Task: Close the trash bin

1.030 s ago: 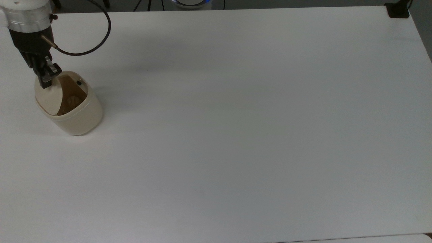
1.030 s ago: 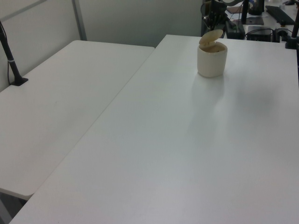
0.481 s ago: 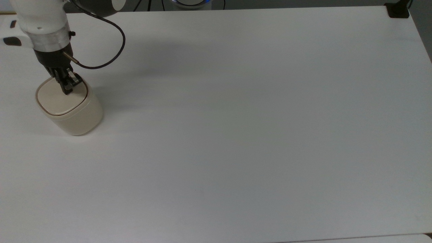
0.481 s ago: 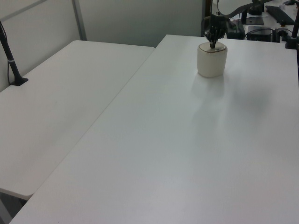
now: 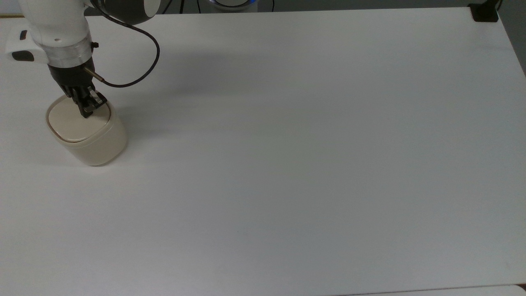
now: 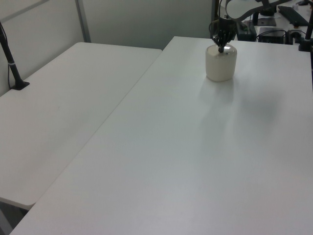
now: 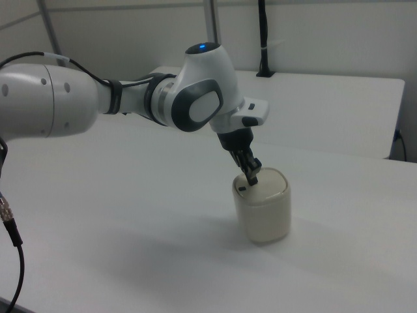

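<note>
Bin [image 5: 88, 135] is sitting on the white table [image 5: 287, 164], near the top view's left edge and toward its far side; in the left view it is standing at the far end of the table. Its lid [image 5: 76, 123] is lying flat and level with the rim in all three views, so the closing is looking essentially done. What is probably remaining is a last press to be sure the latch is catching, and lifting the arm clear.

Gripper [image 5: 87, 110] is pointing down at the lid's far edge, by the small black mark [image 7: 240, 188], its tips touching or nearly touching the lid. Its fingers are looking drawn together with nothing between them, pressing rather than gripping.
</note>
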`<control>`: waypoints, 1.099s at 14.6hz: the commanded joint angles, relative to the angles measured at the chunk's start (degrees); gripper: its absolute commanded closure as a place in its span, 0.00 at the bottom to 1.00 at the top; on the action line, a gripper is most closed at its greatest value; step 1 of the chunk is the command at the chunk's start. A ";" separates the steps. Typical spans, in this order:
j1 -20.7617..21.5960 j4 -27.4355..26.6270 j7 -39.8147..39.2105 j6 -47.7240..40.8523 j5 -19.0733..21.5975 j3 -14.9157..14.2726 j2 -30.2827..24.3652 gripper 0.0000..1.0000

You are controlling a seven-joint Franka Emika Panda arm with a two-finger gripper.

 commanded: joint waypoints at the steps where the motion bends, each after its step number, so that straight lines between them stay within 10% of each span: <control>1: 1.23 -1.28 -0.47 -0.39 0.33 -0.07 -1.09 1.00; 5: 2.11 -0.32 -0.56 -6.36 0.67 0.10 -7.16 0.99; 8: 6.76 -0.49 -2.74 -16.18 0.94 0.71 -12.17 0.81; 11: 8.00 -1.02 -10.92 -27.79 1.03 7.20 -14.73 0.00; 16: 8.00 -2.34 -12.17 -30.72 3.04 12.67 -18.24 0.00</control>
